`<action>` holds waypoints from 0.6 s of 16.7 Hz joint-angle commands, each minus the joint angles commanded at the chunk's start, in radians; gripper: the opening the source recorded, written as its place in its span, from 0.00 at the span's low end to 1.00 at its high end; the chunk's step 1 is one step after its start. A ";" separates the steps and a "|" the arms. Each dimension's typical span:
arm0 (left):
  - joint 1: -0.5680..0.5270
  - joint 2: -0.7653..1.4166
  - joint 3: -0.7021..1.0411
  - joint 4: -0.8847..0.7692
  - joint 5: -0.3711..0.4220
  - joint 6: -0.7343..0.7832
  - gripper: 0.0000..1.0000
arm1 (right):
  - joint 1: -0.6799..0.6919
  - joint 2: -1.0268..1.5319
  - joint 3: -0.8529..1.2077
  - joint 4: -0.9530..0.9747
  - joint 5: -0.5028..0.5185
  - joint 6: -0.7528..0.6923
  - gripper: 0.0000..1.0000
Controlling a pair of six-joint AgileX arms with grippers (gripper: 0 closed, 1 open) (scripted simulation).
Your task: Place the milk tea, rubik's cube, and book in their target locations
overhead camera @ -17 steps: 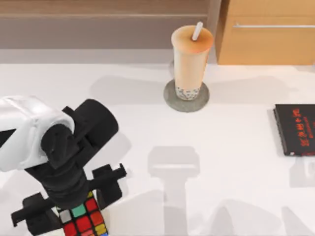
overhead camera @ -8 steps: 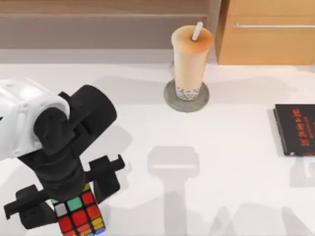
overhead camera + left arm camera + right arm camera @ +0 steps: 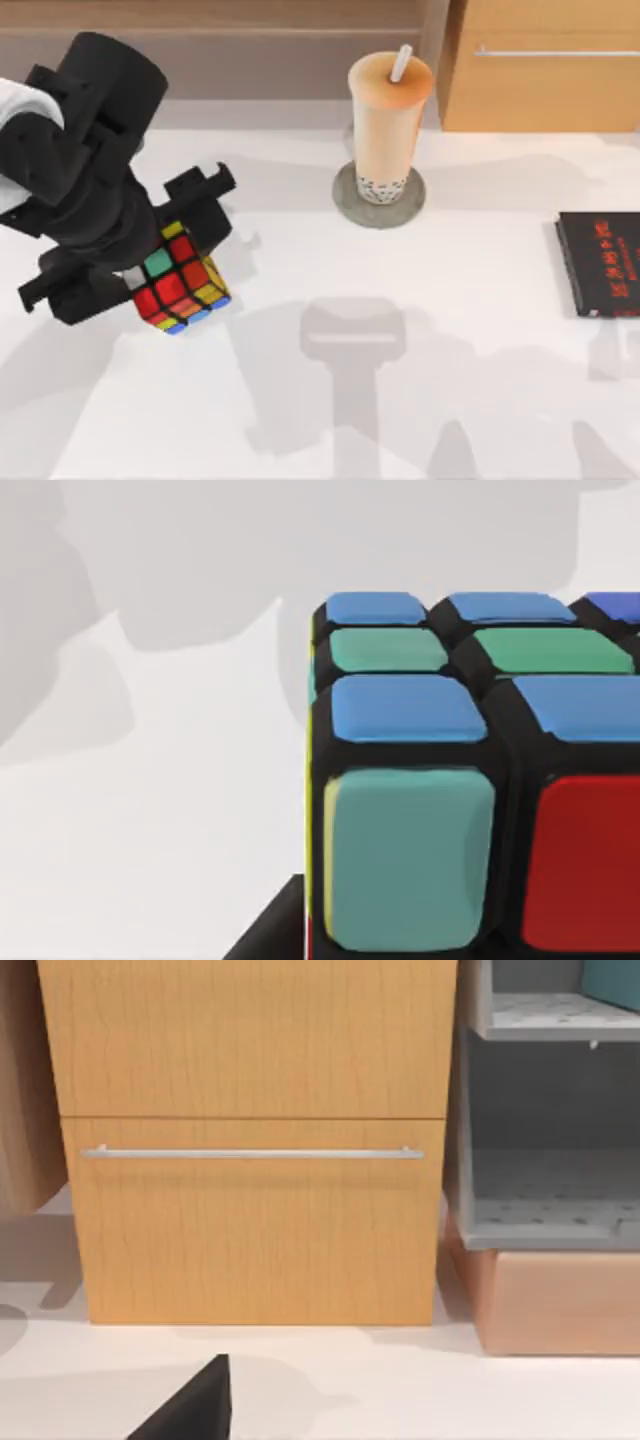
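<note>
The rubik's cube (image 3: pixel 178 281) sits clamped between the fingers of the left gripper (image 3: pixel 150 262) at the left side of the white table (image 3: pixel 420 400) in the top view, tilted so that one corner points down; its upper face shows white, teal, yellow, red and orange stickers on black edges, with a sliver of blue along the lower edge. In the same view the milk tea (image 3: pixel 388 125), a tall clear cup of pale orange-beige tea with dark pearls at the bottom and a white straw through the sealed top, stands upright on the grey round coaster (image 3: pixel 379 196) near the table's back edge, well apart from the cube. A black book with red lettering (image 3: pixel 602 263) lies flat at the table's right edge, and a wooden drawer front (image 3: pixel 545 70) with a metal handle stands behind it. In the left wrist view the cube (image 3: pixel 470 780) looms close, showing blue, teal, green and red stickers above the pale table. In the right wrist view a wooden cabinet (image 3: pixel 250 1140) with a silver handle bar (image 3: pixel 250 1152) stands beside a grey shelf unit (image 3: pixel 540 1130); whether the right gripper's fingers are apart or together cannot be told.
</note>
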 joint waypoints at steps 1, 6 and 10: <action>0.055 0.003 0.034 0.075 0.006 0.067 0.00 | 0.000 0.000 0.000 0.000 0.000 0.000 1.00; 0.325 -0.002 0.190 0.534 0.040 0.519 0.00 | 0.000 0.000 0.000 0.000 0.000 0.000 1.00; 0.462 -0.011 0.284 0.791 0.071 0.802 0.00 | 0.000 0.000 0.000 0.000 0.000 0.000 1.00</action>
